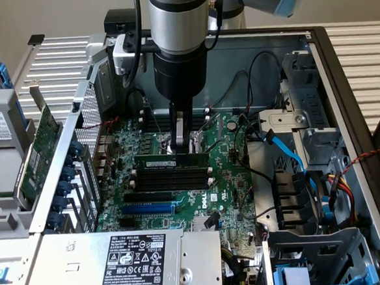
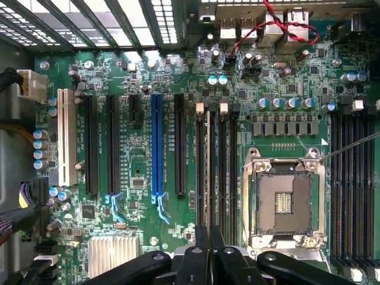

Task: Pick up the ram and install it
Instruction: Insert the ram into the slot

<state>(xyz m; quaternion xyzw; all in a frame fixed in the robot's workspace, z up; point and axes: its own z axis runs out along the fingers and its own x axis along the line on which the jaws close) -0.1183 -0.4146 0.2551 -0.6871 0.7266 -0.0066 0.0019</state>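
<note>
Gripper (image 2: pixel 208 238): sitting closest to the wrist camera, its two thin fingers are squeezing almost fully together on the ram stick (image 2: pixel 209 172), pinching it at mid-length.
Ram stick (image 1: pixel 172 160): standing level on its long edge under the gripper (image 1: pixel 180 147), lining up with a memory slot on the side of the bank away from the processor socket. I cannot tell whether it is touching the slot or hanging just above it.
Memory slots (image 1: pixel 172 178): four long black slots with white end clips are lying side by side, beside the processor socket (image 2: pixel 284 199).
Further out: a green expansion card (image 1: pixel 43 142) is leaning outside the case at the exterior view's left.
Risk: the stick is probably going in crooked if it is tilting in the narrow grip. Pressing then could be jamming one end or flexing the board.
</note>
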